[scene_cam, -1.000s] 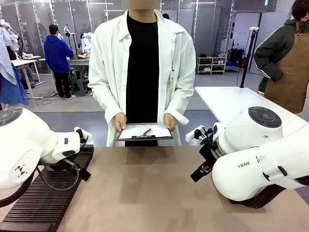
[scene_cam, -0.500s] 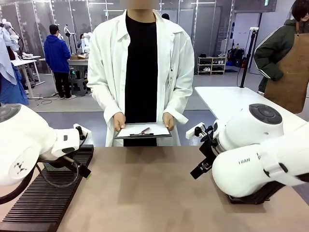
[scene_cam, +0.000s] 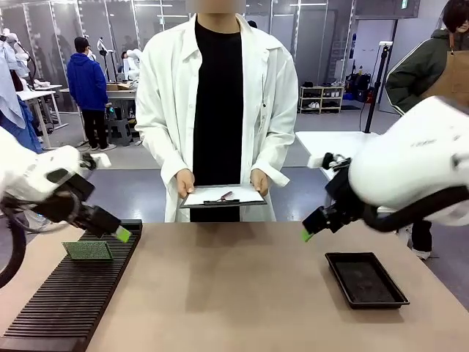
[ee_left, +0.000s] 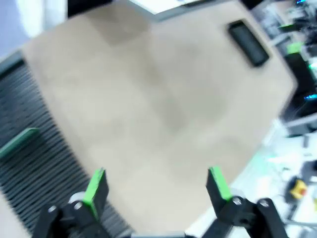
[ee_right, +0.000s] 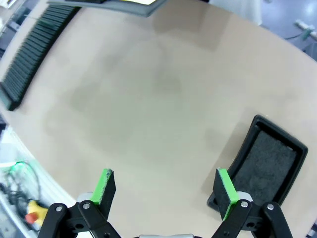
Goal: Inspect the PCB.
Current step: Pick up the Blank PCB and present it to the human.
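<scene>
On the black ribbed rack at my left side the PCB stands upright, its long side across the rack. My left gripper, spread and empty, hangs well above it. My right gripper, also spread, is well apart.

PCB: small thin green rectangle, lighter speckled face. Standing upright, long edge running left-right, sitting free with nothing gripping it. Parked on far half of black ribbed rack, left side of scene. Left wrist view gives just blurry green strip across ribs, no detail readable.
</scene>
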`<state>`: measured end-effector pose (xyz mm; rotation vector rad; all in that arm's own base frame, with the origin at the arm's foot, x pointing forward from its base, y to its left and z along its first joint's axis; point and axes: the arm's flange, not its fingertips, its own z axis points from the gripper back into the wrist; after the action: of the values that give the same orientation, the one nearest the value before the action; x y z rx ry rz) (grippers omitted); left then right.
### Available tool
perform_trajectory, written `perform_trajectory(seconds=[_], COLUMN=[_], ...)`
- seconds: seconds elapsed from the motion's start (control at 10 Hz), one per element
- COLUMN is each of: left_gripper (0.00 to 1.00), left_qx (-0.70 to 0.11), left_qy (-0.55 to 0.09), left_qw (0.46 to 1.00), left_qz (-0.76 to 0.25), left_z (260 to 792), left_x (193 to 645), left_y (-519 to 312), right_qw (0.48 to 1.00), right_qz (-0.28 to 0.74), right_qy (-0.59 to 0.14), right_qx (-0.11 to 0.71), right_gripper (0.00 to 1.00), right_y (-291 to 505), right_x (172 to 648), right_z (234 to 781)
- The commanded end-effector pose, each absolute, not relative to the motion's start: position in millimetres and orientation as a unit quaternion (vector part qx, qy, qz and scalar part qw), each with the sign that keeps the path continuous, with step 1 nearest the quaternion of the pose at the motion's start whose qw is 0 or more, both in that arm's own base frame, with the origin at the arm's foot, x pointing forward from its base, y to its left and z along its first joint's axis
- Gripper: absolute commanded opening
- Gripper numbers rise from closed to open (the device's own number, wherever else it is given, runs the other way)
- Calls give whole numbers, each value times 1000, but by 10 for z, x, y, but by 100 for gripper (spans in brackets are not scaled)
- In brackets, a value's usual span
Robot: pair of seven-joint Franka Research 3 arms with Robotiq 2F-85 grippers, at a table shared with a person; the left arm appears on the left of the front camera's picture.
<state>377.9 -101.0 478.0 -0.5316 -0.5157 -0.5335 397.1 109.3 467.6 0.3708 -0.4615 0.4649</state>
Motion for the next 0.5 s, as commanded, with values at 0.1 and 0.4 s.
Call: perform_trajectory(seconds=[0.1,0.4], left_gripper=[100,100], left_qx=[-417,-515], left_qy=[-256,-254], left_qw=[842,804], left_qz=[-228,-157], left_z=[4761,4662], left_x=[3373,2954], left_y=[-224,403], right_qw=[899,844], right_qz=[167,115], right_qy=[-220,-222], right_qx=[340,474], right_gripper=[100,100], right_y=[232,-579], right_x=[3665,3300], right_z=[4746,4739])
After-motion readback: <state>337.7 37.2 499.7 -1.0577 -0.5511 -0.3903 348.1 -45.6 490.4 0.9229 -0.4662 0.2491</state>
